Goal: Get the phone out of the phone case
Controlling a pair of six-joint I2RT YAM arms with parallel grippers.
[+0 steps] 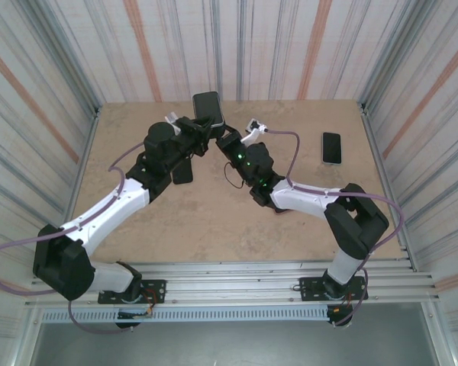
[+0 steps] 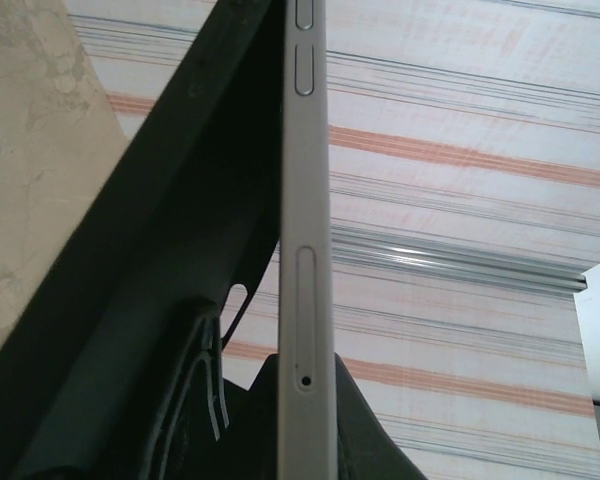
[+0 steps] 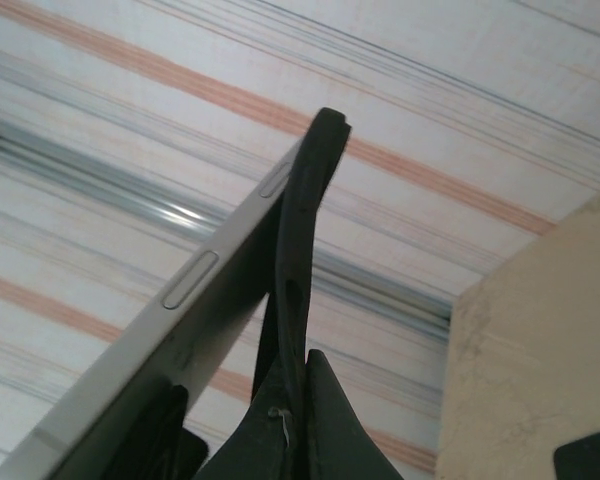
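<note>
Both arms meet above the back middle of the table, holding up a silver phone (image 1: 208,109) in its black case. In the left wrist view the phone's silver edge (image 2: 305,200) stands upright, and my left gripper (image 2: 305,378) is shut on it. The black case (image 2: 170,260) splays away to the phone's left. In the right wrist view my right gripper (image 3: 302,375) is shut on the case's thin black rim (image 3: 308,210), which is peeled away from the phone's silver side (image 3: 185,285). From above, the left gripper (image 1: 199,134) and right gripper (image 1: 227,142) sit just under the phone.
A second dark phone (image 1: 332,147) lies flat on the table at the back right. A flat black object (image 1: 183,171) lies under the left arm. Striped walls close in the table (image 1: 214,229) on three sides.
</note>
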